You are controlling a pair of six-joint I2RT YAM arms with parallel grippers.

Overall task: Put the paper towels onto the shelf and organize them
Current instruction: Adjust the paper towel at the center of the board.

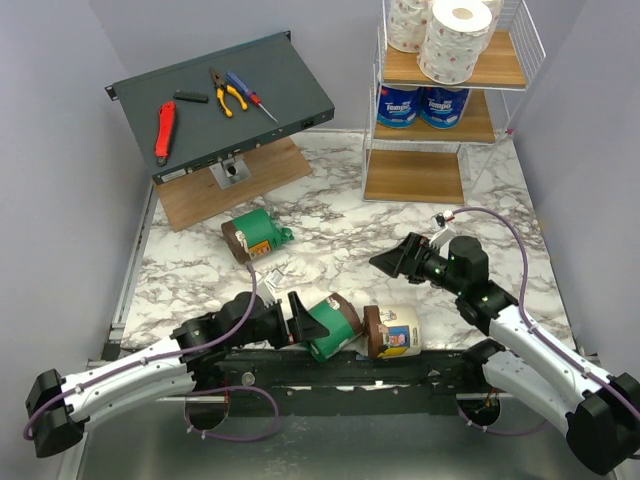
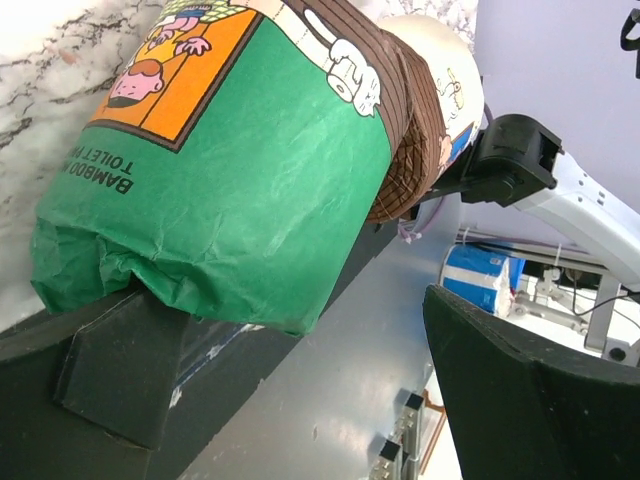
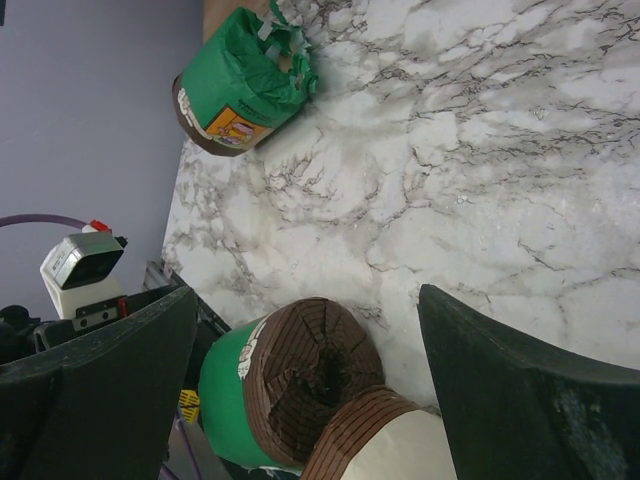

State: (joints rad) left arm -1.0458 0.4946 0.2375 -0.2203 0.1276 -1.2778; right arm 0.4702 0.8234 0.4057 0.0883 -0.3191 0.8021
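A green roll with brown ends (image 1: 338, 326) lies at the table's near edge, touching a cream-and-brown roll (image 1: 397, 333) to its right. My left gripper (image 1: 308, 322) is open at the green roll's left end. In the left wrist view the roll (image 2: 230, 170) rests beside one finger (image 2: 100, 385). My right gripper (image 1: 388, 258) is open and empty, hovering above and behind both rolls (image 3: 225, 390) (image 3: 410, 450). A second green roll (image 1: 256, 236) lies further back. The wire shelf (image 1: 375, 110) holds white speckled rolls (image 1: 455, 40) on top and blue-and-white rolls (image 1: 422, 105) in the middle.
A dark grey slanted panel (image 1: 290, 75) with pliers, screwdriver and a red tool stands at the back left on a wooden board (image 1: 195, 200). A black rail (image 1: 400, 368) runs along the near edge. The shelf's bottom board (image 1: 412, 178) is bare.
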